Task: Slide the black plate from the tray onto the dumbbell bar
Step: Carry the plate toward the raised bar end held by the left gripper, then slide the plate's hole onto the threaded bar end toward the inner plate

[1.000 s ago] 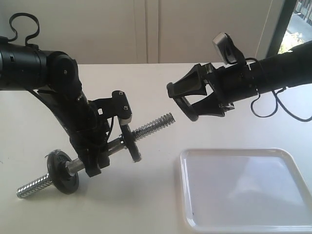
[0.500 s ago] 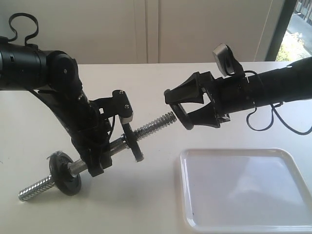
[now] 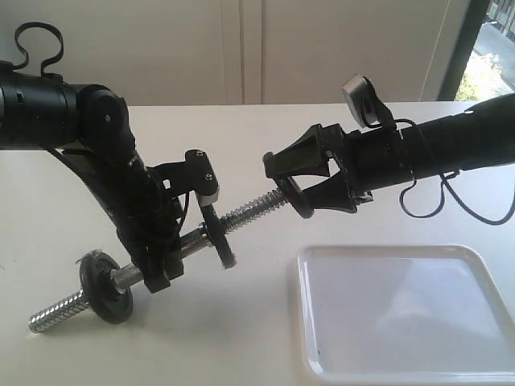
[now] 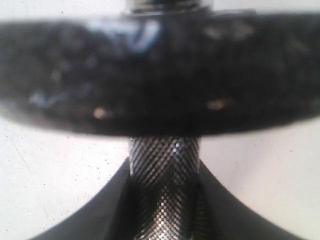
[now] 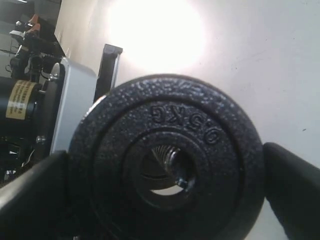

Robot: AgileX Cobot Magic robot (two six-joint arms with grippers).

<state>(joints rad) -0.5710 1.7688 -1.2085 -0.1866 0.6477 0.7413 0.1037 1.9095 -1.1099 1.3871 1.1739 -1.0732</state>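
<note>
While the left pincer (image 3: 161, 261) is clamped on the knurled middle of the dumbbell bar (image 3: 249, 211), holding it tilted with one threaded end low near the surface (image 3: 241, 129) and the other raised, the right pincer (image 3: 288, 186) grips the black plate (image 3: 299, 199) by its rim. The plate is on edge, up off the tray (image 3: 402, 314), right at the bar's raised tip. In the right wrist view the thread shows through the plate's central hole. A lower disc (image 3: 106, 285) and an upper disc (image 3: 217, 233) sit on the bar either side of the left pincer.
</note>
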